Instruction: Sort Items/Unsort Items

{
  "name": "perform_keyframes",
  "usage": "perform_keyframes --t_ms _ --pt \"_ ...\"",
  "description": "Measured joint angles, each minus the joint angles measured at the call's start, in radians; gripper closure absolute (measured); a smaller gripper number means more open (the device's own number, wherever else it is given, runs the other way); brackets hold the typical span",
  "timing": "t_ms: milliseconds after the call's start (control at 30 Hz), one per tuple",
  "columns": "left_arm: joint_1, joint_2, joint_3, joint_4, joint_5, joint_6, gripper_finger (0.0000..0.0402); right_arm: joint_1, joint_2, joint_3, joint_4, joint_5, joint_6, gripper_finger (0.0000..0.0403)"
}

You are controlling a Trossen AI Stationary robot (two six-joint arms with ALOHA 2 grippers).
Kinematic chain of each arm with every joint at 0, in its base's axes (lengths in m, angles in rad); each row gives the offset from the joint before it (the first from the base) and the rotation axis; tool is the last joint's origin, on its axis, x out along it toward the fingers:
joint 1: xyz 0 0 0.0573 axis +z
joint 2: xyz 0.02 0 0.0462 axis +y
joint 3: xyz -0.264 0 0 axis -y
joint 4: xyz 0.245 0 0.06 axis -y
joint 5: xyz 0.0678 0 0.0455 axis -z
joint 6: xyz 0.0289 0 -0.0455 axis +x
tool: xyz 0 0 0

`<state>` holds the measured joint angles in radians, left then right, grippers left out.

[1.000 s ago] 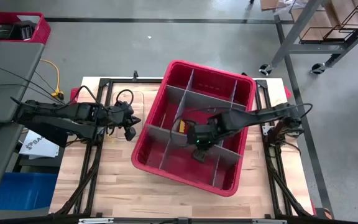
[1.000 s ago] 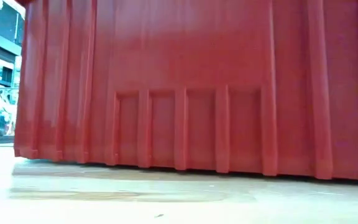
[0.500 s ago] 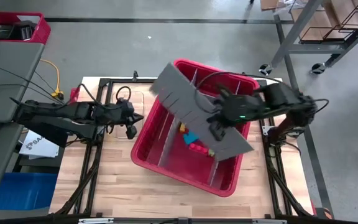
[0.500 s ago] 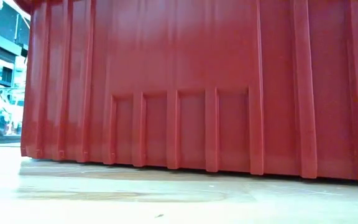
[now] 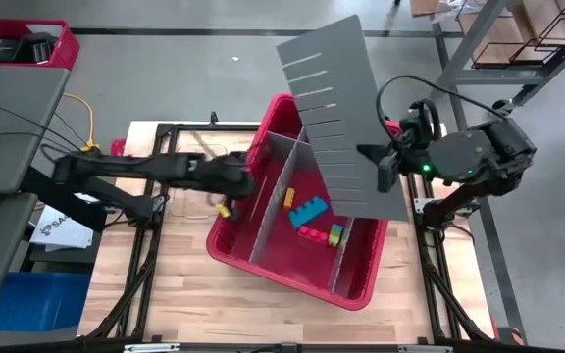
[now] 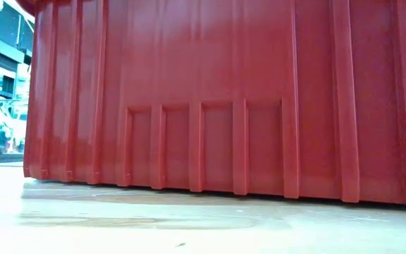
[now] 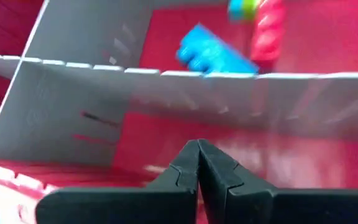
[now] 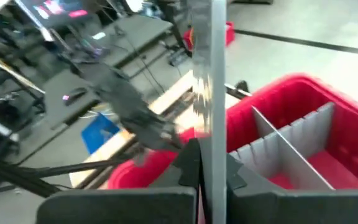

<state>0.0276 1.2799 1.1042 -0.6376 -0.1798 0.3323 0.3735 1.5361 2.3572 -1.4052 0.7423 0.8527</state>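
A red bin (image 5: 263, 257) sits on the wooden table; its near wall (image 6: 224, 99) fills the low view. On its floor lie a blue block (image 5: 307, 211), a yellow piece (image 5: 289, 199), a red block (image 5: 312, 233) and a green-yellow piece (image 5: 336, 233). The left wrist view shows the blue block (image 7: 215, 53) and the red block (image 7: 267, 34) beyond a grey divider (image 7: 166, 93). My right gripper (image 5: 381, 162) is shut on a long slotted grey divider panel (image 5: 336, 108), held high over the bin's far right. My left gripper (image 5: 241, 182) is shut at the bin's left rim, its fingertips (image 7: 199, 152) over a compartment. My right gripper pinches the grey divider panel between its two fingers (image 8: 191, 165) at one long edge (image 5: 373, 157), about midway along it. The fingers come from the table's right side, and the panel (image 8: 213, 93) runs edge-on between them. The panel is lifted clear of the bin and tilted.
Grey dividers (image 5: 268, 211) still stand in the bin, splitting it into compartments. A small yellow thing (image 5: 222, 209) shows at the bin's left wall, below my left arm. A black frame (image 5: 165, 132) borders the table, and bare wood (image 5: 184, 294) lies at the near left.
My right gripper has risen steeply and drawn back toward the right edge, pulling the long grey divider out of the bin and swinging it up, which uncovered the blocks. The bin shifted a little. My left gripper has moved right to the bin's left rim and rolled.
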Motion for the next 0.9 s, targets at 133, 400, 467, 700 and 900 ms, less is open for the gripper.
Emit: perform_keyframes --t_ms 133,400,467,700,900 --pt "0.047 0.162 0.086 -0.109 -0.033 0.027 0.0401 0.017 -0.006 -0.002 0.06 0.009 -0.033 0.0403" --pt "0.057 0.257 0.175 -0.489 -0.004 -0.255 0.0401 0.047 -0.012 -0.002 -0.05 0.083 0.109 0.0403" --pt "0.037 0.245 0.169 -0.568 0.034 -0.357 0.0401 0.049 -0.012 -0.002 -0.145 0.117 0.205 0.0403" --pt "-0.032 0.229 0.172 -0.659 0.033 -0.513 0.0401 -0.025 -0.017 -0.053 -0.159 0.141 0.373 0.0403" --pt "-0.044 0.227 0.172 -0.596 0.039 -0.515 0.0401 -0.163 -0.01 -0.14 -0.168 0.254 0.322 0.0403"
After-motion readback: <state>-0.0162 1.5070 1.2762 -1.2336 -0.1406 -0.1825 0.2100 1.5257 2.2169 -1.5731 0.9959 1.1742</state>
